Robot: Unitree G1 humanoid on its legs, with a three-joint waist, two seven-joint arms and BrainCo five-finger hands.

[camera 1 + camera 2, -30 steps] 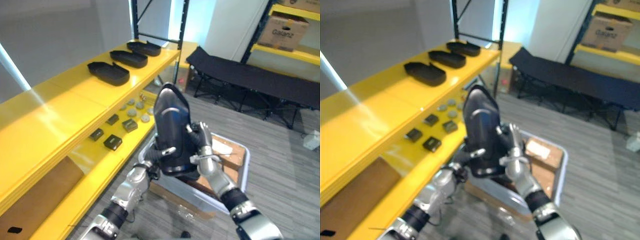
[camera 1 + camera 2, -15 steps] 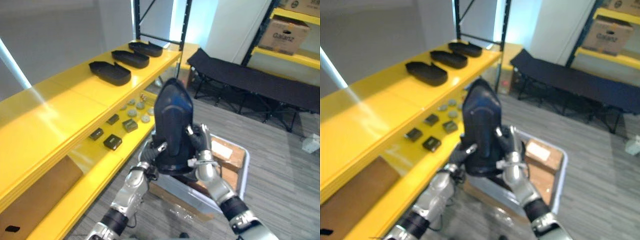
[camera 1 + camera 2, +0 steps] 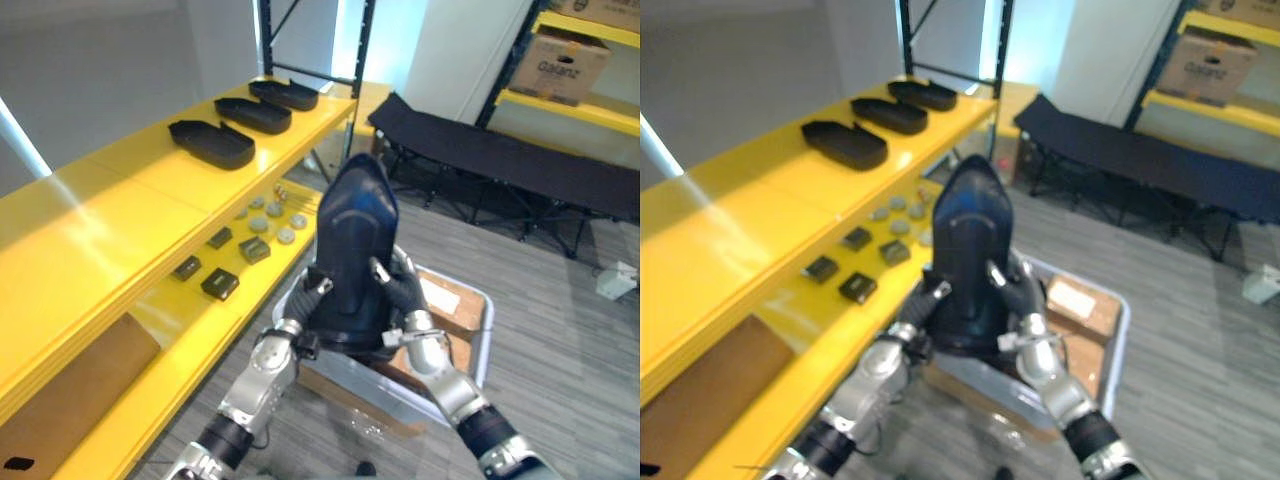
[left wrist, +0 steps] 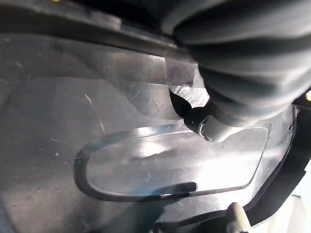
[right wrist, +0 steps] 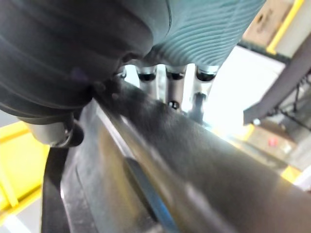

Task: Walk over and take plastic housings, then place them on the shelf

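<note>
The top shelf [image 3: 120, 215] is bare from its near end up to three housings [image 3: 254, 114] lined along its far end by the rack post [image 3: 261, 40]. The lower shelf [image 3: 165, 315] carries small parts [image 3: 220, 284] mid-length and a cardboard sheet [image 3: 70, 390] at its near end. A bin [image 3: 360, 385] stands just off the front edge, under the held housing [image 3: 355, 250].

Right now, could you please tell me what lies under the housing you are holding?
A grey bin holding brown cardboard sits on the floor below; the black housing hides the rest of its contents.

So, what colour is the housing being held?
The housing is glossy black; best seen in the left eye view.
</note>
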